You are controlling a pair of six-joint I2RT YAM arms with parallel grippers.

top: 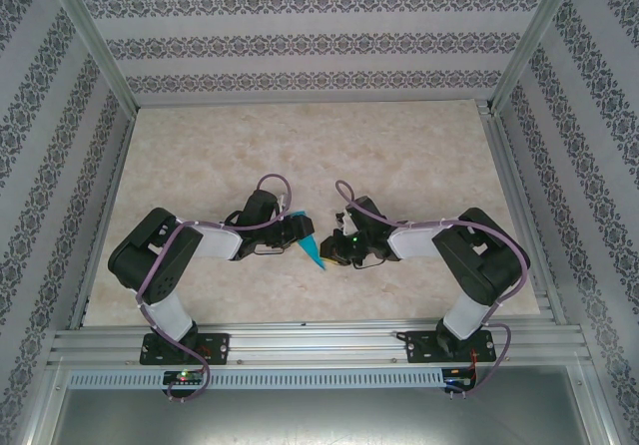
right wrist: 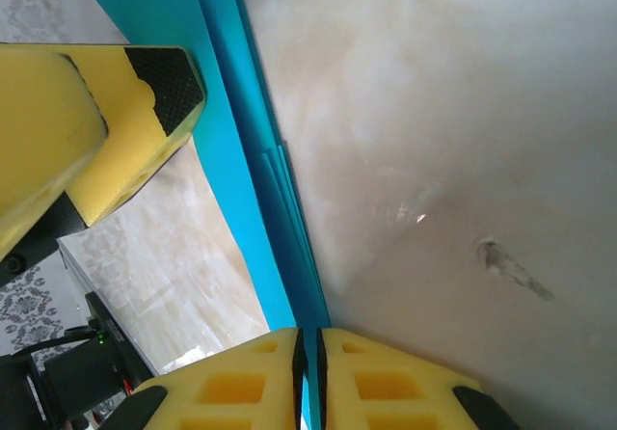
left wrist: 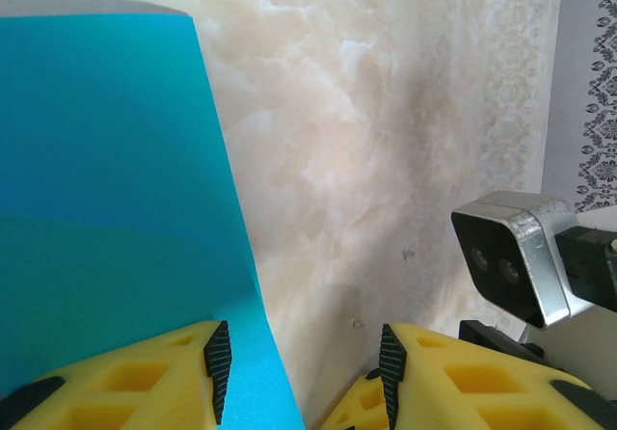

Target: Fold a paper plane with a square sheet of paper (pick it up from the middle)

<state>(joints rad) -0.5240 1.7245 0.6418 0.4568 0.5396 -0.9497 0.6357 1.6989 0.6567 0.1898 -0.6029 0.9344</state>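
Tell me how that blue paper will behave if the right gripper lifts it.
Likely floppy: the paper is thin, pinched edge-on by the right gripper. Probably very light. Its layered folds may stiffen it slightly, though it could crease.

Plain turquoise-blue paper (top: 313, 250), desk (top: 300, 146) marbled in cream and beige, walls (top: 300, 41) banded in white and grey damask, fingers (left wrist: 125, 372) moulded yellow, pads (left wrist: 219, 362) ribbed black, cables (top: 268, 177) sheathed purple.

readable text: none | labels: none | numbers: none | signs: none
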